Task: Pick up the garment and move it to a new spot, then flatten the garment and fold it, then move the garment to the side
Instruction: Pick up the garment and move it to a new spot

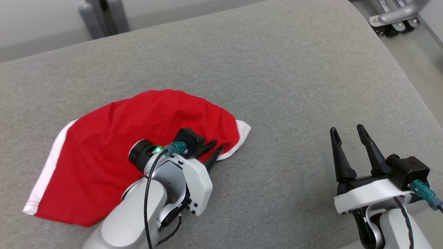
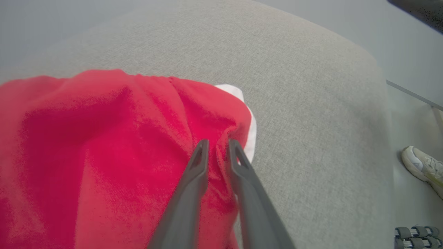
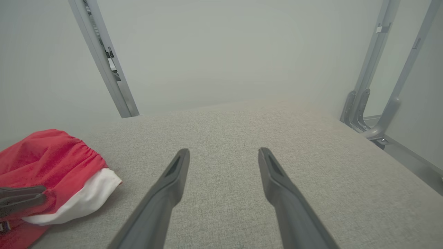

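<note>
The garment (image 1: 138,138) is red cloth with white trim, lying crumpled on the left half of the grey padded surface (image 1: 283,79). My left gripper (image 1: 214,147) hovers at the garment's right end, beside the white band. In the left wrist view its fingers (image 2: 202,155) stand close together with a fold of the red garment (image 2: 104,138) behind them. My right gripper (image 1: 346,129) hovers open over bare grey fabric at the lower right, well apart from the cloth. In the right wrist view the right gripper (image 3: 223,154) is spread wide, with the garment (image 3: 52,155) at the far left.
The padded surface curves down at its right edge (image 1: 408,86) to the floor. A metal frame on castors (image 1: 391,17) stands at the back right, and slanted metal posts (image 3: 104,58) behind. A person's pale shoe (image 2: 422,166) is on the floor to the right.
</note>
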